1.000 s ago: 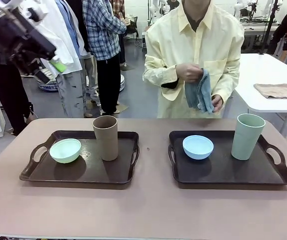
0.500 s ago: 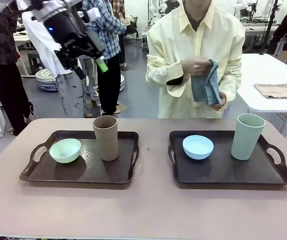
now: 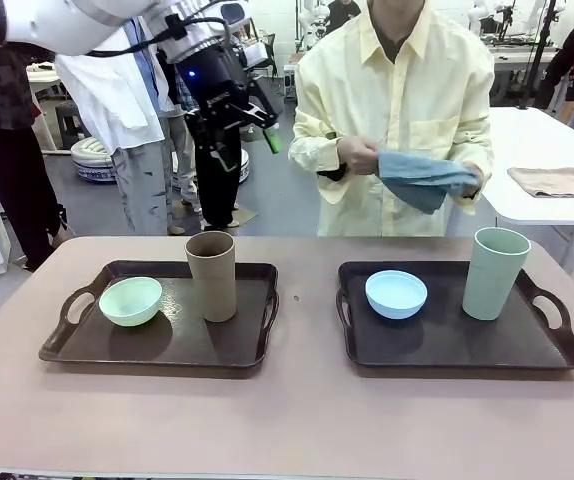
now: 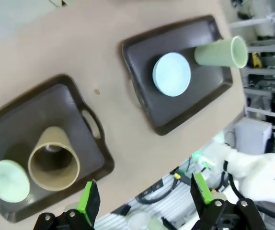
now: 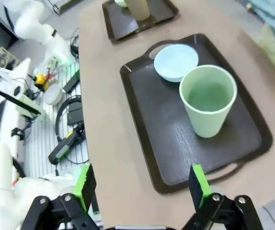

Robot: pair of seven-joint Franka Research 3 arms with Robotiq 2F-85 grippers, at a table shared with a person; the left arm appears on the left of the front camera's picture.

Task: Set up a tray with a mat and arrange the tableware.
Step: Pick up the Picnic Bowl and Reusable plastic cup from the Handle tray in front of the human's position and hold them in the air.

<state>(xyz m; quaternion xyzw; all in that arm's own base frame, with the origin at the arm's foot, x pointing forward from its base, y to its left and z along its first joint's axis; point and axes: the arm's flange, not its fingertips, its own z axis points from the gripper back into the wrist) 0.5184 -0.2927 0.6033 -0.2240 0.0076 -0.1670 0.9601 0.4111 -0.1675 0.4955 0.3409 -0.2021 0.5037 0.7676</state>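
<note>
Neither tray has a mat yet. The left tray (image 3: 157,362) holds the mint green bowl (image 3: 130,301) with the brown tumbler (image 3: 212,276) just right of it. The right tray (image 3: 467,368) holds the light blue bowl (image 3: 396,293) with the pale green tumbler (image 3: 495,273) farther right. All four stand upright, and both trays sit on the desk (image 3: 297,425).

At the far side a person spreads a blue cloth (image 3: 422,182), probably the mat, between both hands (image 3: 357,155). The left jaws, green pads (image 3: 270,141), hang released and empty, high beyond the left tray. The right jaws, pads (image 5: 197,186), gape empty above the desk's right end.

The tumblers are tall and narrow, so a descent that clips a rim could tip one onto its bowl. The limp cloth, laid before the dishes are cleared, would drape over them or drag them. The left jaws seem near the person's arms, so reaching together risks a bump.
</note>
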